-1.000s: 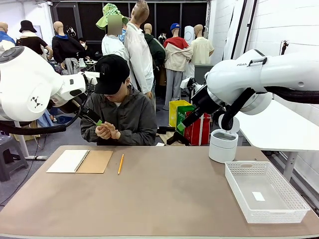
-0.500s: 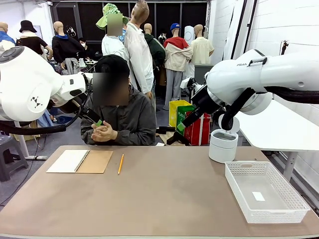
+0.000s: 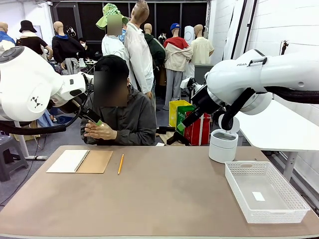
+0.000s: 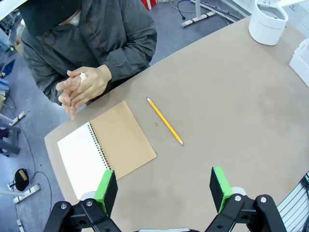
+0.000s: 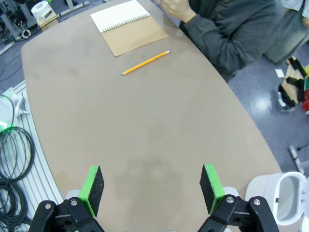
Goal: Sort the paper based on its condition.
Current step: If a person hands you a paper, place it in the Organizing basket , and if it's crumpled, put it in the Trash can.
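— Well, where's the paper (image 4: 82,76)?
— Mostly hidden in the person's hands (image 4: 86,88); just a white bit shows, well beyond my jaws. Both jaws stand wide, empty, over the table (image 4: 231,96).

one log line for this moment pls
left gripper: open, empty | right gripper: open, empty | person's hands: together beyond brown-backed spiral notepad | yellow pencil: beside notepad | white mesh basket: on table
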Controlling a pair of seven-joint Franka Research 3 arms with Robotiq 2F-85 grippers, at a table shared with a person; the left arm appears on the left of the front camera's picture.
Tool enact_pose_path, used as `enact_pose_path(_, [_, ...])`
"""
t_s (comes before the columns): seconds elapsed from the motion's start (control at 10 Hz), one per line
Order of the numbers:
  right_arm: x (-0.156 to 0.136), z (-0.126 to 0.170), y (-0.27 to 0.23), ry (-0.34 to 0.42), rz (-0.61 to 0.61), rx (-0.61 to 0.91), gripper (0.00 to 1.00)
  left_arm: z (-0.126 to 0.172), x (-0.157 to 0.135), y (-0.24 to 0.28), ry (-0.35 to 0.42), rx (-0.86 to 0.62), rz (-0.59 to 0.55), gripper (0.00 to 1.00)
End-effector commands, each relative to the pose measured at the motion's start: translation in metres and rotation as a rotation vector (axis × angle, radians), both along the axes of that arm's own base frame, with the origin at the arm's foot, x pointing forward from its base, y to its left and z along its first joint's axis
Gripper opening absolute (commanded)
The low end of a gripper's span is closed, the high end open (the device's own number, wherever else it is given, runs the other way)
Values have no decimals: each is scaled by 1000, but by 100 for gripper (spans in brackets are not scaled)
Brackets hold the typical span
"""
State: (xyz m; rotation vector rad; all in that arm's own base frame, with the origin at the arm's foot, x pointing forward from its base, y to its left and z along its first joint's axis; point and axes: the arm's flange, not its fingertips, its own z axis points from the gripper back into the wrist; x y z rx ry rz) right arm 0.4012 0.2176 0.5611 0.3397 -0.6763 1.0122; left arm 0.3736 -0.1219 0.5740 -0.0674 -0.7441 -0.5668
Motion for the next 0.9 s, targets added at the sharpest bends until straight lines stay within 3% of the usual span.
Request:
enact_pose_path(0.0, [0,0,0,2,-8,1,100,1,0,1,-1,-1,-2,100])
enact_pose_path(0.8, [0,0,0,2,-8,1,100,1,0,1,-1,-1,-2,100])
